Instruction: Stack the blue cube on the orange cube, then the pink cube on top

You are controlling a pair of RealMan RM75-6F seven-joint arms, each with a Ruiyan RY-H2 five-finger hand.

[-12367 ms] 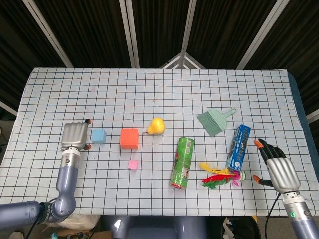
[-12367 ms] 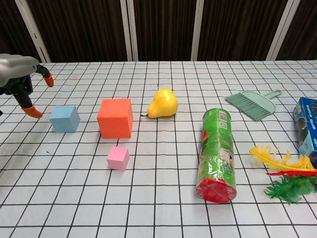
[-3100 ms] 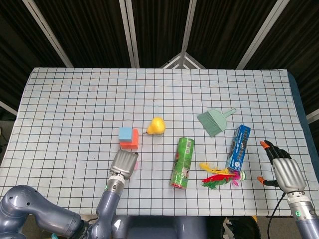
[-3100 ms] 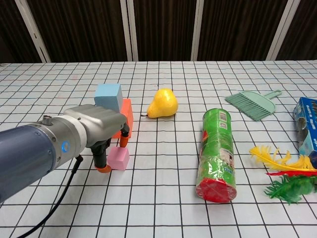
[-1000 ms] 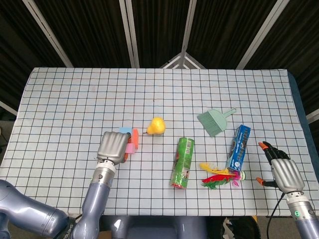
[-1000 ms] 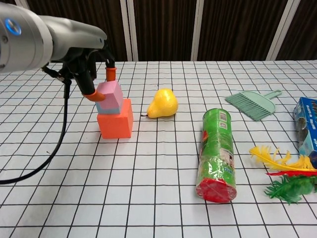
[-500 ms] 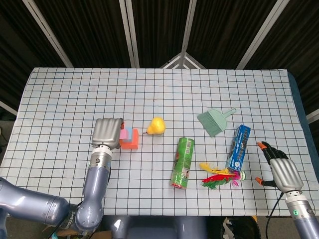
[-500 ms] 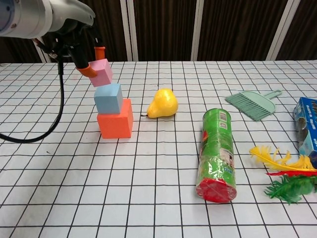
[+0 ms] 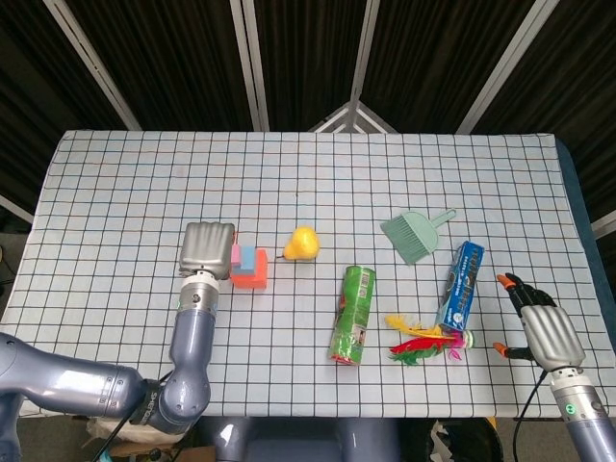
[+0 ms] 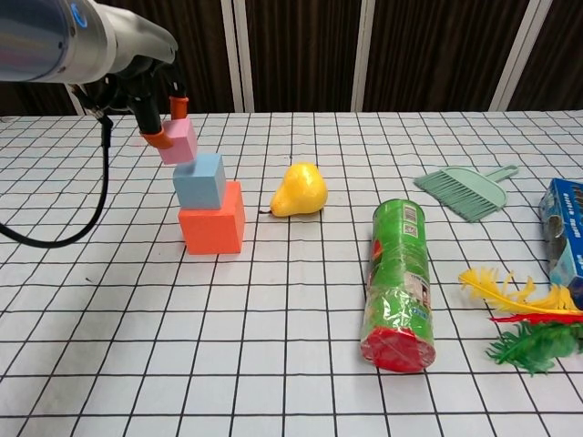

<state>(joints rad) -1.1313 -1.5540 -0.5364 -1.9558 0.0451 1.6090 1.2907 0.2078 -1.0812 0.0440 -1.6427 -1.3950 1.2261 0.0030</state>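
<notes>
The orange cube [image 10: 212,218] stands on the table with the blue cube [image 10: 199,181] stacked on it; in the head view the blue cube [image 9: 247,259] covers the left part of the orange cube [image 9: 254,275]. My left hand [image 10: 150,77] pinches the small pink cube [image 10: 179,140], tilted, just above the blue cube's upper left corner. In the head view my left hand [image 9: 207,248] hides most of the pink cube [image 9: 236,254]. My right hand [image 9: 545,332] hangs open at the table's right front edge, holding nothing.
A yellow pear [image 10: 300,190] lies right of the stack. Further right are a green can on its side [image 10: 398,282], a teal brush [image 10: 466,189], a blue box [image 10: 565,228] and coloured feathers [image 10: 521,320].
My left hand has lifted the pink cube off the table and carried it over, closer to the blue cube's top. The right hand has stayed put.
</notes>
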